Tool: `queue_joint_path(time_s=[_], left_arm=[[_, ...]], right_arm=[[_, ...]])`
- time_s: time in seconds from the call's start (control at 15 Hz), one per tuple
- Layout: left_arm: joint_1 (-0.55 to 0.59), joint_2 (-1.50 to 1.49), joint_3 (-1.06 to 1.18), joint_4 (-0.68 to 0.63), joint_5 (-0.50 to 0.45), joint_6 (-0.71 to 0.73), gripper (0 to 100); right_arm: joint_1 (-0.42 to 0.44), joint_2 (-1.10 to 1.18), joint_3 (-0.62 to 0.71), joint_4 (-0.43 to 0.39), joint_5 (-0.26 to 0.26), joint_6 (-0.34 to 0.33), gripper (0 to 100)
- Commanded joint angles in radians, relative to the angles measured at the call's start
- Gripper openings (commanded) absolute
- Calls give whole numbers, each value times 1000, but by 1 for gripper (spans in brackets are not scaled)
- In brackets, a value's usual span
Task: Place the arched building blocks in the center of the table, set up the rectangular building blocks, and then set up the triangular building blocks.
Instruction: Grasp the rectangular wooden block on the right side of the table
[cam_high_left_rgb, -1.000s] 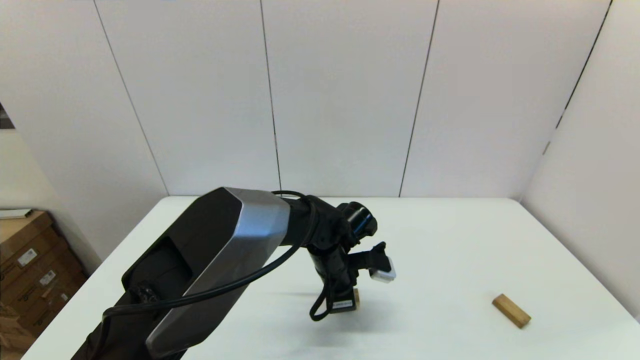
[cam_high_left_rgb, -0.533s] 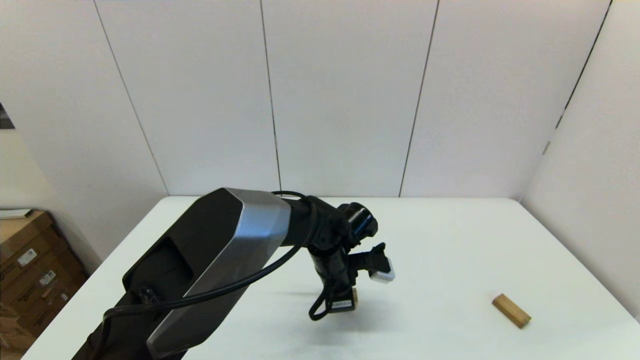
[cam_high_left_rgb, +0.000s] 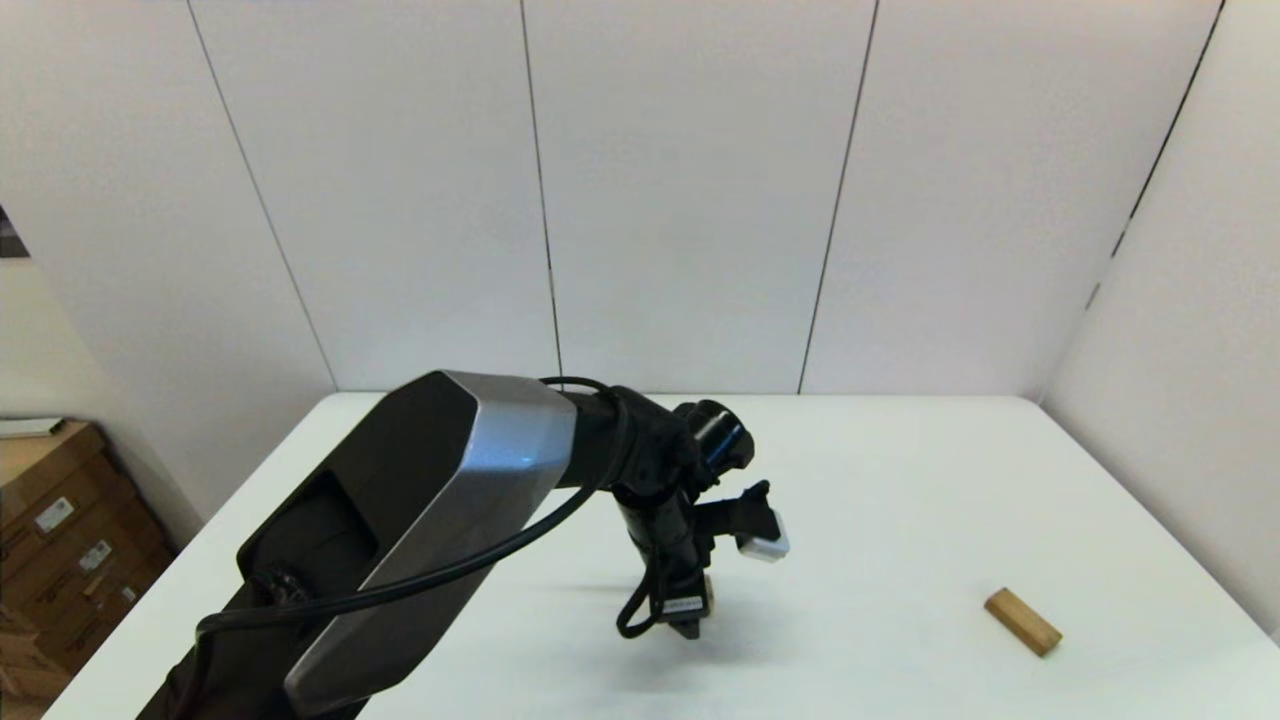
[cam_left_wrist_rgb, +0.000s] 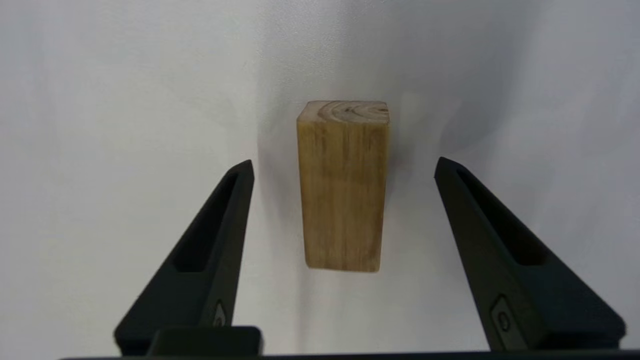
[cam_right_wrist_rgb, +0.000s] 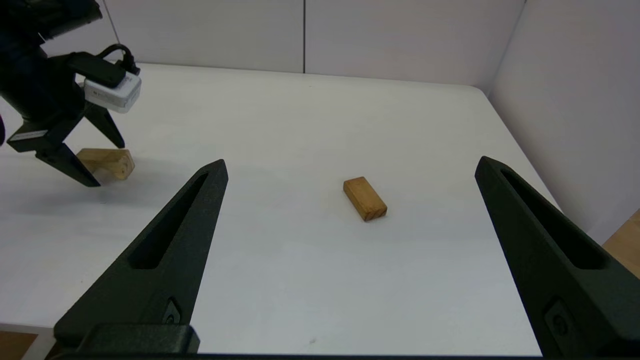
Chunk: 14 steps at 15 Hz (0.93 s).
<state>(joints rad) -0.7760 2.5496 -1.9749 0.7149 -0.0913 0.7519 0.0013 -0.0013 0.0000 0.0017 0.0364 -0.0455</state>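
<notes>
On table (cam_left_wrist_rgb: 100, 100), arched block (cam_left_wrist_rgb: 343, 190), light wood, ringed end grain, untouched between wide left gripper (cam_left_wrist_rgb: 344, 167) jaws.

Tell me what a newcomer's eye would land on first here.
The big left arm fills the table's near-left, its left gripper open above the arched block near the middle. A rectangular block lies flat, alone, at the right. The right gripper is open, nearer the robot.

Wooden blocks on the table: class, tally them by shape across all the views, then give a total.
Arched block: 1
Rectangular block: 1
Triangular block: 0 in view
Total: 2
</notes>
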Motion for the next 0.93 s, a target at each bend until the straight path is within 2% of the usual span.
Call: queue_joint_path(time_s=[0.07, 0.33, 0.47, 0.6, 0.67, 0.73, 0.93], left_arm=[[0, -112, 1, 24, -1, 1, 100], [20, -304, 1, 71, 4, -29, 100], [44, -459, 4, 101, 25, -152, 100], [63, -580, 22, 104, 108, -252, 100], [81, -718, 53, 121, 232, -332, 100], [104, -821, 87, 136, 298, -341, 100], [267, -1144, 237, 133, 329, -345, 100]], right_arm=[[0, 0, 2, 0, 0, 0, 100], [0, 0, 2, 0, 0, 0, 100], [0, 0, 2, 0, 0, 0, 100], [0, 0, 2, 0, 0, 0, 100], [0, 0, 2, 0, 0, 0, 100], [0, 0, 2, 0, 0, 1, 100], [0, 0, 2, 0, 0, 0, 100]])
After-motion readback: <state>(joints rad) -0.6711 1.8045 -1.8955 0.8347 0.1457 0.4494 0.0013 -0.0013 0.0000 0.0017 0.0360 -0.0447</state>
